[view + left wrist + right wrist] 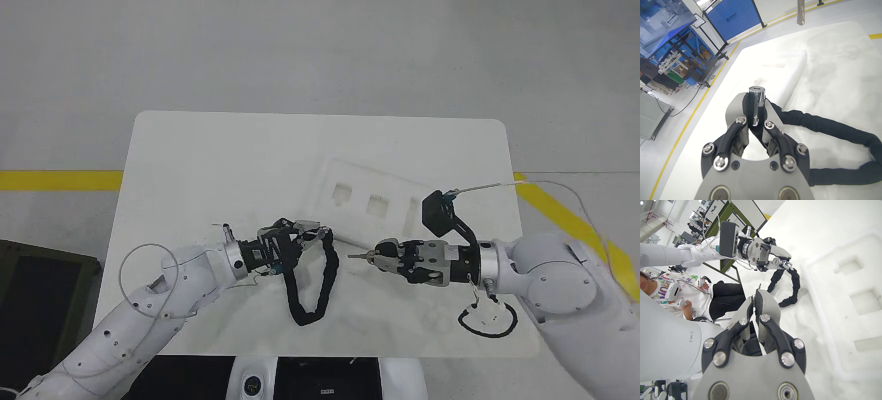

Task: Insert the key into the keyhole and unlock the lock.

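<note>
Chrome is your problem here: the lock (758, 100) is a slick little cylinder, clamped lengthwise in the left gripper (755, 102), with the keyhole (757, 88) facing out past the gripper's end. Your right gripper (754, 298) is pinched tight on the key (360, 256). The blade is aimed at the lock but well short of it, and nothing is inserted yet.

Now, what could bite you. Only a short length of blade sticks out, and it's a thin hold. Touch the lock face off-centre and I'd expect the key to pivot or slide back in the grip. The slot is narrow, so if the blade's roll doesn't match it, you'll jam on the rim. Push hard and the smooth barrel may slip backward through the left gripper. Watch the black cable (829, 128) too: it hangs from the lock and loops onto the counter (200, 160) below it. Its weight could tug the lock off line as you turn. Both pieces look to be held off the counter, with nothing bracing either one.

Surface: a white counter, with a white foam tray (380, 200) of square pockets just beyond the lock.

Room: pale floor (320, 50) with yellow lines (687, 121), and blue pegboards (742, 20) and a large screen (662, 24) far behind the lock.
</note>
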Robot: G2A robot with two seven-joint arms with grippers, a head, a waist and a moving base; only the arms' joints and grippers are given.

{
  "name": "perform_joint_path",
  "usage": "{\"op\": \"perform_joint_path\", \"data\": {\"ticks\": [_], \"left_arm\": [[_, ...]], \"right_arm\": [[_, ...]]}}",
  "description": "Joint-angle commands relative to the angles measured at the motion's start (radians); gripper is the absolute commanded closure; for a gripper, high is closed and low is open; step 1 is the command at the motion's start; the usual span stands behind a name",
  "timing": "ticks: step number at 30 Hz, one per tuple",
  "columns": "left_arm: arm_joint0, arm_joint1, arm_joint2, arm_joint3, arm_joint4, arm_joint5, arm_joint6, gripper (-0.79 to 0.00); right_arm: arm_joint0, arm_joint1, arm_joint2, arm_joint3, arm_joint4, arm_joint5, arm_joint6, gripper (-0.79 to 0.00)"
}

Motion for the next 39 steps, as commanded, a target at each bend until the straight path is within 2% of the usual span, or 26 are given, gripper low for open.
{"op": "perform_joint_path", "data": {"ticks": [1,4,16,19,23,31,39], "left_arm": [[0.013,-0.003,0.0,-0.011,-0.002,0.012,-0.014,0.0],[0.022,-0.009,0.004,-0.015,-0.023,0.013,-0.018,0.0],[0.022,-0.009,0.004,-0.015,-0.023,0.013,-0.018,0.0],[0.023,-0.01,0.0,-0.02,-0.018,0.026,-0.03,0.0],[0.028,-0.019,0.007,-0.031,0.022,0.068,-0.038,0.0],[0.053,-0.043,0.04,0.034,0.074,0.181,0.087,0.0],[0.054,-0.065,0.052,0.09,0.053,0.202,0.113,0.0]], "right_arm": [[0.002,-0.003,-0.013,-0.012,-0.029,0.02,-0.023,0.0],[-0.002,-0.008,-0.026,-0.025,-0.075,0.043,-0.077,0.0],[-0.002,-0.008,-0.026,-0.025,-0.075,0.043,-0.077,0.0],[-0.012,-0.01,-0.026,-0.029,-0.083,0.07,-0.101,0.0],[-0.014,-0.011,-0.023,-0.048,-0.085,0.137,-0.099,0.0],[0.005,-0.018,-0.063,-0.144,-0.191,0.321,-0.069,0.0],[0.02,-0.029,-0.141,-0.22,-0.36,0.454,-0.06,0.0]]}}
